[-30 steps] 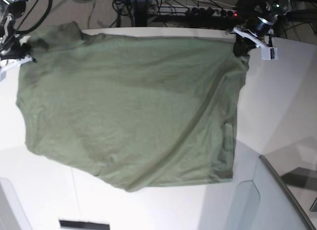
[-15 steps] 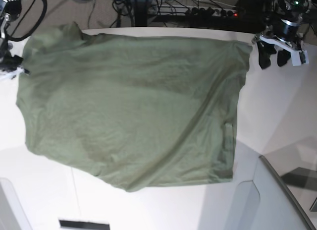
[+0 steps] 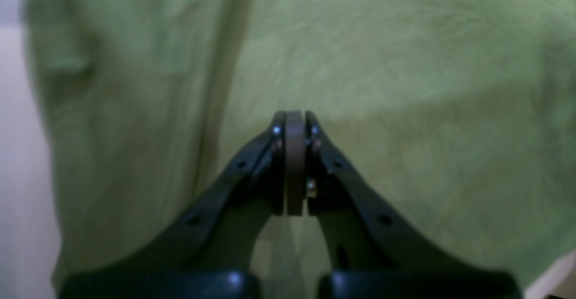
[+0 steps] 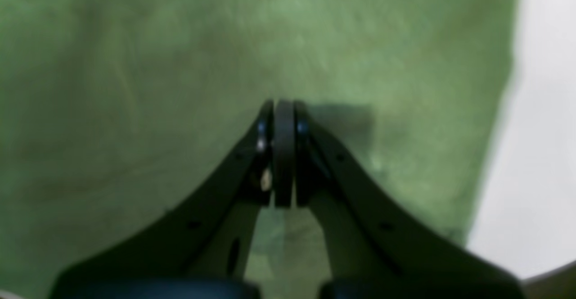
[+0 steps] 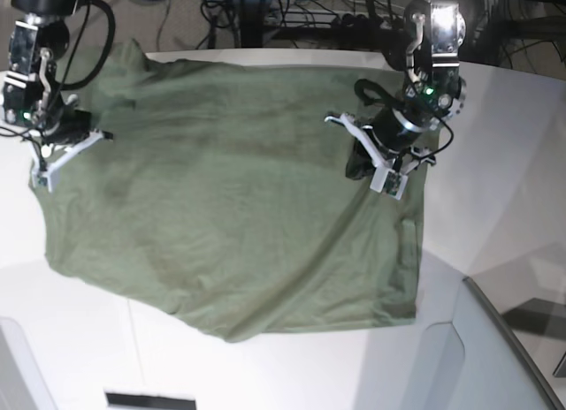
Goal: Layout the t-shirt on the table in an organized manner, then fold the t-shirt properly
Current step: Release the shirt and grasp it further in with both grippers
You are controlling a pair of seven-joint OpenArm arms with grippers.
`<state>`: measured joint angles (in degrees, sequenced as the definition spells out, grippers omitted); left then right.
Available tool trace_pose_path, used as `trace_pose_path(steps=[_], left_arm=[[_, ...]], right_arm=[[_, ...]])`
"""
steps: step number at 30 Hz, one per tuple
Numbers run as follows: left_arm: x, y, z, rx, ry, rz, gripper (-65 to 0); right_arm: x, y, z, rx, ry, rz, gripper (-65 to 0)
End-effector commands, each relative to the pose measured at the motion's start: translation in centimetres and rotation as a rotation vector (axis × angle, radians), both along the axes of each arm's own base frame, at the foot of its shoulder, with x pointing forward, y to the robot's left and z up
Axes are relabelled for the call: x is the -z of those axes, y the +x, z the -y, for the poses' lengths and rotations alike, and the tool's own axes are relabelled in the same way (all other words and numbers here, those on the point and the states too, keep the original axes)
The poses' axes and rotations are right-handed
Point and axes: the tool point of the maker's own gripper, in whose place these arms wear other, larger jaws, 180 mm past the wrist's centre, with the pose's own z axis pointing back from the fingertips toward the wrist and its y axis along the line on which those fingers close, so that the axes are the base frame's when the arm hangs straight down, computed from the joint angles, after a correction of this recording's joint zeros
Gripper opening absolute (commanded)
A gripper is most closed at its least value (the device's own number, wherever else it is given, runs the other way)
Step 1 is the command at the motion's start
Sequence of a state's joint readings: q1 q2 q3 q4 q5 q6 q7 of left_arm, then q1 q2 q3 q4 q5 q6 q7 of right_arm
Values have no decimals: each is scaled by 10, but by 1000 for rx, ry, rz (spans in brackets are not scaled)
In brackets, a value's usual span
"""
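- While the t-shirt [image 5: 230,207] lies spread across the white tabletop [image 5: 495,189], both of my arms hang over its far half — one at each side of the base view.
- The shirt covers most of the middle of the tabletop; its near hem sags toward the near edge, and a long crease runs along its right side.
- My left end effector [image 5: 378,170] sits over the cloth close to the shirt's right edge. The left wrist view [image 3: 294,123] shows its fingers pressed together with nothing between them, green cloth filling the picture behind them.
- A strip of white surface shows at the left of that wrist view, beside a fold in the cloth.
- My right end effector [image 5: 55,158] is at the far left of the shirt, just by its left edge. Its fingers are together too [image 4: 283,110] — no cloth is pinched in them.
- The right wrist view shows the shirt's edge, with bare tabletop beyond it at the right.
- Whether either fingertip touches the cloth, I cannot tell.
- A grey angled panel [image 5: 495,357] stands at the near right corner, apart from the shirt.
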<state>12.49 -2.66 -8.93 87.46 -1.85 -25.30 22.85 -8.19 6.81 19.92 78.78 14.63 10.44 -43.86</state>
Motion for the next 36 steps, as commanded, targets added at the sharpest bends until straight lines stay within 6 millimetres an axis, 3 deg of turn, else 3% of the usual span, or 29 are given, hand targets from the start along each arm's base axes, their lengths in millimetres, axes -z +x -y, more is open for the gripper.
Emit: trace_pose_path(steps=[1,3,9,12,15,18,22,24,27,31,36], left_arm=[[-5,6,-8,-14,13,28,-650],[0,1,-10,-8,35,12,-650],[33,-49,-20,25,129,-107,-650],[40,-65,-26,34,149,-143,-650],[37,-67,-37,6,145,-140,-650],[15,-47,-55,-48,160,-68,-650],[-23,3,-61,-65,193,29,-650],[-37,37,-63,-81,200,44,-650],[-40,79,-52,-101,145,67,-650],[-14,108,-42,-102,100,-5,-650],[35,87,-30,1,211,-115,-650]], right_arm=[[-5,5,17,27,-27,18,-650],[-2,-3,25,63,-26,4,-650],[7,-39,31,71,-44,-51,-650],[7,-46,30,66,-49,-59,-650],[4,-41,31,66,-53,-44,-650],[-21,-14,42,48,-94,39,-650],[-54,39,62,-3,-159,129,-650],[-57,66,69,-36,-174,129,-650],[-59,109,68,-71,-172,149,-650],[-51,145,51,-133,-165,160,-650],[-31,145,28,-199,-152,105,-650]])
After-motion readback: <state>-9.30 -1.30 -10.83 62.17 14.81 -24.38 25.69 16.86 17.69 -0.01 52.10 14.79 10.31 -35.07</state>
